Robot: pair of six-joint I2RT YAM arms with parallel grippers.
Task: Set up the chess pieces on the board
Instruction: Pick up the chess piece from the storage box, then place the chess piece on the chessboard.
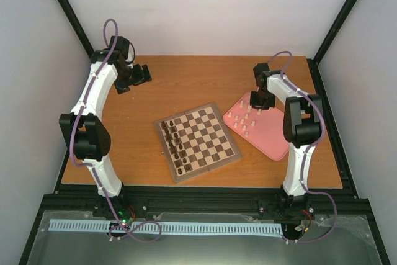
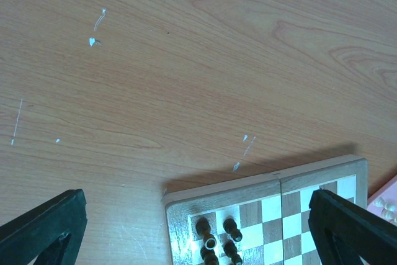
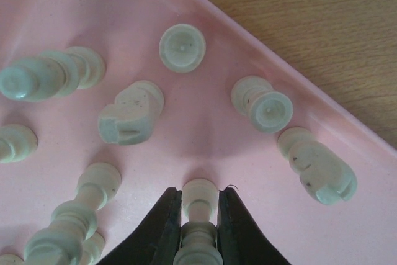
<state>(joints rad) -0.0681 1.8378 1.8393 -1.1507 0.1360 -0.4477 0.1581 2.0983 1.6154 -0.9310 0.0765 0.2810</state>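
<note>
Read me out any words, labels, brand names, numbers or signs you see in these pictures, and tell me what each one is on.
No readable text in any view.
The board, pink tray, pale chess pieces and dark pieces: plain, no print on them.
The small green part at the left arm's base: too small to read.

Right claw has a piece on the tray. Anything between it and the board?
Only other cream pieces on the tray, on its board side; beyond them, just table up to the board.
</note>
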